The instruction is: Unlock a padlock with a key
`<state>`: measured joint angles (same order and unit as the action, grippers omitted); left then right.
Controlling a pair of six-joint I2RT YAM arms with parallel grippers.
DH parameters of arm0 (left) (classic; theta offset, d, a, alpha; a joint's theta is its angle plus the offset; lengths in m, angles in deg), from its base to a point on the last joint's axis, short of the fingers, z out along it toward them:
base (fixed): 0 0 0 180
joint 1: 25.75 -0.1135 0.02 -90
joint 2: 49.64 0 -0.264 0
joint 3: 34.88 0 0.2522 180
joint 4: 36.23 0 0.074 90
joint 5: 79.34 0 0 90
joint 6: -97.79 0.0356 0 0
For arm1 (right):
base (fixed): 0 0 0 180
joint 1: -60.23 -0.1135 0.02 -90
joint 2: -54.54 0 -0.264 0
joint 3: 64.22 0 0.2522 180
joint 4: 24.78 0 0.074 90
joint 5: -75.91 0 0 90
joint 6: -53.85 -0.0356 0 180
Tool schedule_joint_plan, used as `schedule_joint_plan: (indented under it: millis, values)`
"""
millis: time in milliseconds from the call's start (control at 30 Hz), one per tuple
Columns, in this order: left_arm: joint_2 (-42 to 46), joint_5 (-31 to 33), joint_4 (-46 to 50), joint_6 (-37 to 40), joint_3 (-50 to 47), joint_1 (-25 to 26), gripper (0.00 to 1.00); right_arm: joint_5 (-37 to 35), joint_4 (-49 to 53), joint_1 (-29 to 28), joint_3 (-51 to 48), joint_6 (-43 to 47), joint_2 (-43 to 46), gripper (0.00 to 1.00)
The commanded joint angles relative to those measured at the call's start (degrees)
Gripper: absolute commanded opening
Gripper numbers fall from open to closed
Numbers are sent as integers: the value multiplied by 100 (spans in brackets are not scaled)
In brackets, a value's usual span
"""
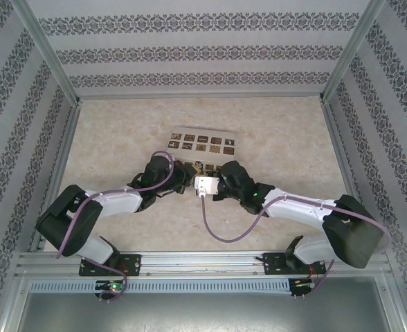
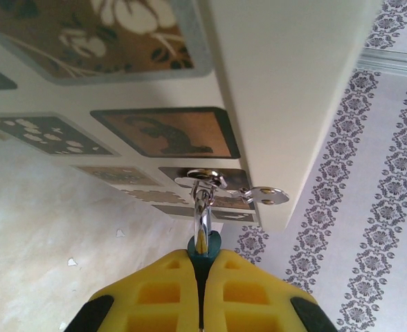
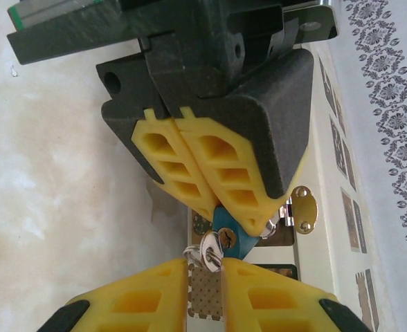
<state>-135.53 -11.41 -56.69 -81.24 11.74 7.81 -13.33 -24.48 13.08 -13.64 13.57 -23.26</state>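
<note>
Beige marbled surface (image 1: 120, 138) carries white box with dark patterned squares (image 1: 202, 142). Left hand (image 2: 203, 259) clenched on tiny blue-bodied padlock (image 2: 205, 245), silvery shackle (image 2: 202, 211) hooked to box. Right hand (image 3: 203, 277) narrow around small silver key (image 3: 210, 250); grip can't be confirmed. Lock looks light, rigid, slick; best held by flat body sides.

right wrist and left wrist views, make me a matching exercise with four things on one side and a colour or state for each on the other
Things:
1 padlock
2 key
3 white box
4 left hand

Descriptions:
a carries dark patterned squares
b shut on the blue body
c small and silvery, just off the right hand fingertips
d blue body, thin silvery shackle

Pairs: 1-d; 2-c; 3-a; 4-b
</note>
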Motion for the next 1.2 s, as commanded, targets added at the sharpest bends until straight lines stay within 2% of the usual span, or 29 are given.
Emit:
schedule_joint_plan:
  millis: [0,467,967,1167]
  values:
    - [-18,31,-301,-61,246,107,0,-133,-175,-83,133,81,-73,20]
    - [-50,26,-410,-104,254,142,0,-363,-399,-83,239,161,-384,10]
    - [-148,-8,-639,-228,294,194,0,-515,-773,-224,161,-80,-556,13]
    - [-192,-22,-683,-246,334,212,0,-616,-1088,-215,116,-569,-605,4]
